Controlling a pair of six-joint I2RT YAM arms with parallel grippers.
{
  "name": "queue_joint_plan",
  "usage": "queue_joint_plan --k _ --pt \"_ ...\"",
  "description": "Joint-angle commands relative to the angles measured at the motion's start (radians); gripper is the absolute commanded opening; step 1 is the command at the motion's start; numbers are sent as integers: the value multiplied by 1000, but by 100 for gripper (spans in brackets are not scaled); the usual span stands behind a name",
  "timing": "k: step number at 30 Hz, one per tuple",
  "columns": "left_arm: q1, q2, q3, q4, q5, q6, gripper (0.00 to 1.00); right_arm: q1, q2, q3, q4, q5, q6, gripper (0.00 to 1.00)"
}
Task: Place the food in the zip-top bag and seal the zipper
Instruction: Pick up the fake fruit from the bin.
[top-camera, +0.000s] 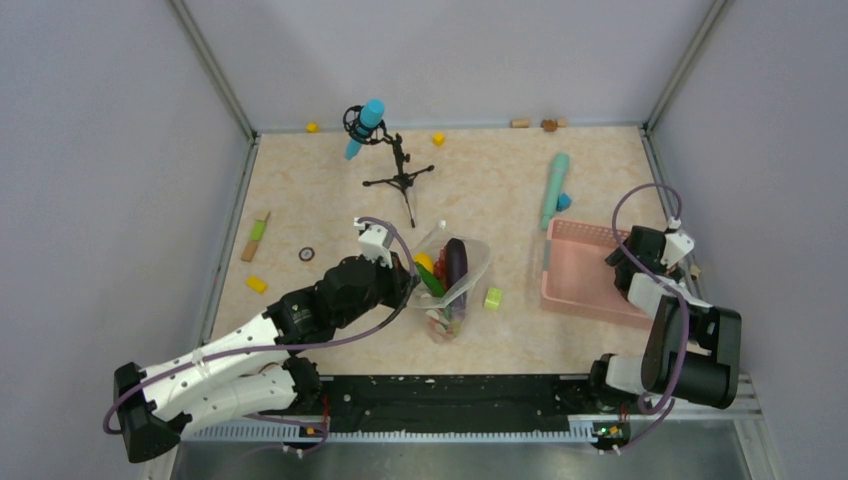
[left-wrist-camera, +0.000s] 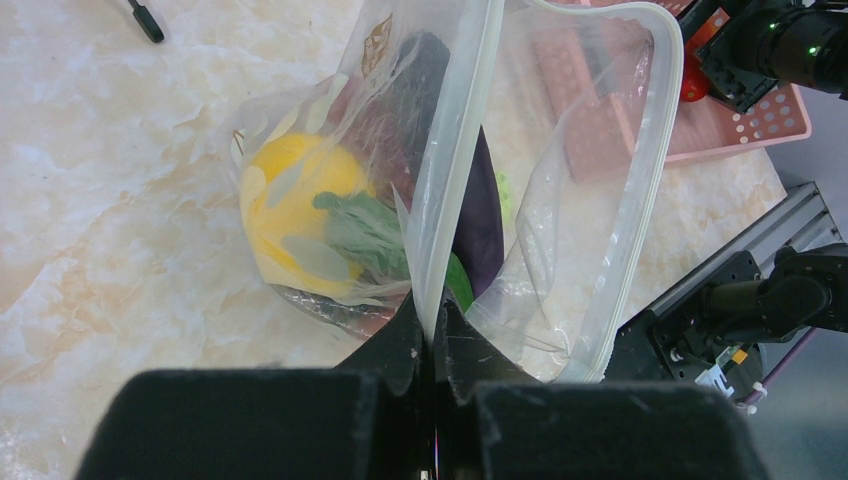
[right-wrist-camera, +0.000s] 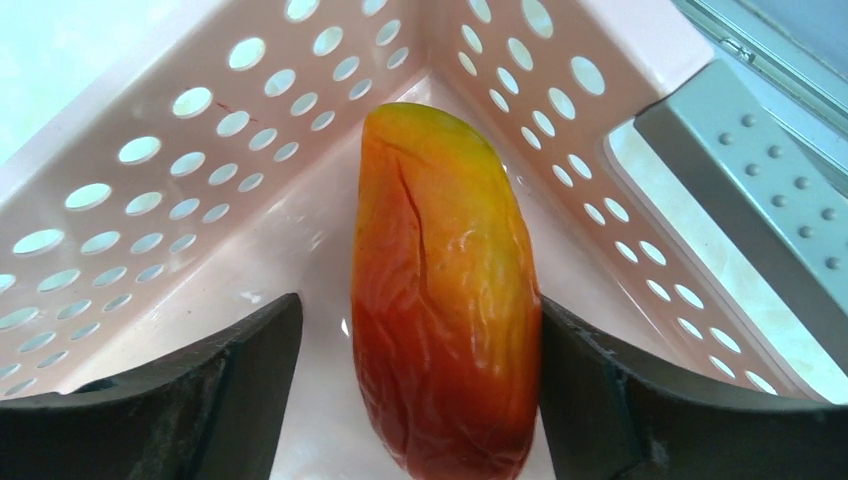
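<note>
The zip-top bag (top-camera: 455, 280) lies mid-table with its mouth open. It holds a yellow lemon (left-wrist-camera: 290, 195), a green vegetable (left-wrist-camera: 362, 232) and a dark purple piece (left-wrist-camera: 482, 215). My left gripper (left-wrist-camera: 432, 322) is shut on the white zipper strip (left-wrist-camera: 450, 170) at the bag's near edge; in the top view the left gripper (top-camera: 410, 284) is at the bag's left side. My right gripper (right-wrist-camera: 418, 330) is open inside the pink basket (right-wrist-camera: 150, 210), its fingers on either side of a red and orange piece (right-wrist-camera: 445, 310). The right finger touches the piece and the left finger stands apart. In the top view the right gripper (top-camera: 628, 264) is over the basket's right end.
A lime-green block (top-camera: 492, 298) sits right of the bag. A microphone stand (top-camera: 398, 172) stands at the back. A teal tool (top-camera: 553, 188) lies behind the pink basket (top-camera: 585, 275). Small yellow blocks (top-camera: 257, 284) and a green-and-wood stick (top-camera: 257, 237) lie at the left.
</note>
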Motion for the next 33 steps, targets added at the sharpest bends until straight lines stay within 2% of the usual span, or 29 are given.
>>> queue_joint_plan --k 1,6,13,17,24,33 --pt "1 1 -8 48 -14 12 0 -9 15 -3 8 -54 25 76" --pt "0 5 -9 50 -29 16 0 -9 2 -9 11 -68 28 63" --pt "1 4 -12 53 -36 19 0 -10 -30 -14 -1 -80 34 51" --pt "1 7 -13 54 -42 19 0 -10 -71 -25 -5 -79 38 45" --pt "1 19 -12 56 -50 24 0 -10 -175 -58 -9 -104 41 27" --pt "1 19 -11 59 -43 25 0 -10 -307 -85 -27 -143 28 16"
